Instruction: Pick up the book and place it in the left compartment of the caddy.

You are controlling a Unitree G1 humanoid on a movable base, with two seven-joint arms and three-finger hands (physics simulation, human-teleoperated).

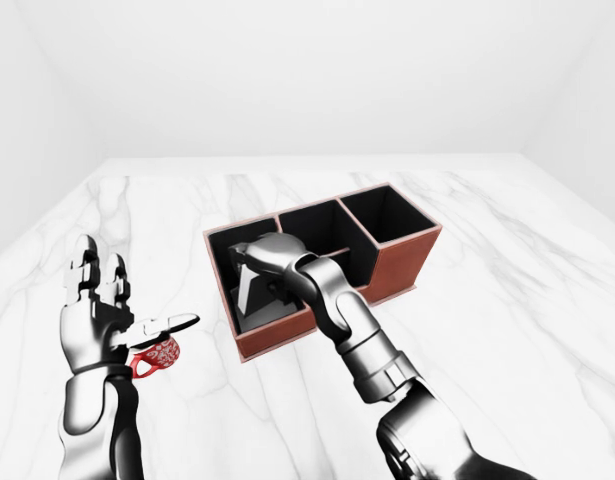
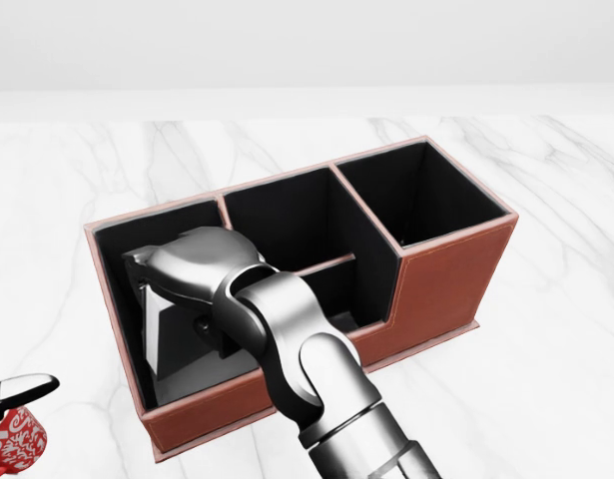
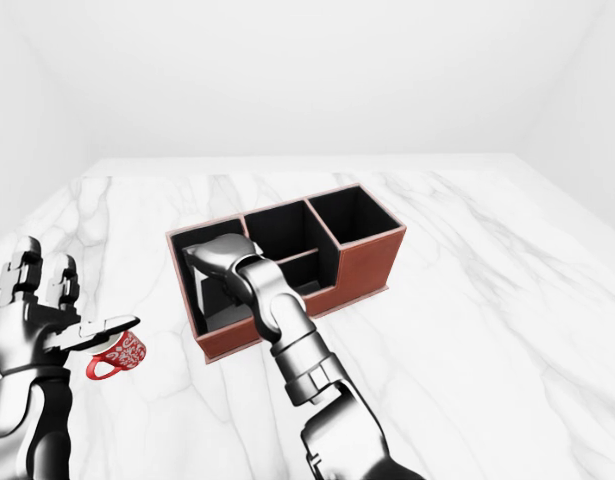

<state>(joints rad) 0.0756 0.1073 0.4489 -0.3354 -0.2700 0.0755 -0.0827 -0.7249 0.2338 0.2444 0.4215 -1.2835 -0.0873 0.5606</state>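
The right hand (image 2: 192,284) reaches down into the left compartment of the caddy (image 2: 451,264), its metal back covering most of what lies below; the book (image 2: 172,334) shows only as a pale grey slab leaning inside that compartment, under the hand; the fingers are hidden, so I cannot tell whether they grip it; the left hand (image 1: 97,300) stands open, fingers spread, above a red mug (image 1: 157,355) that it partly covers.

right hand (image 2: 182,274) fingers hidden inside caddy (image 2: 446,269); book (image 2: 172,334) mostly occluded; grip unclear. Mug (image 2: 12,444) cropped in head view.
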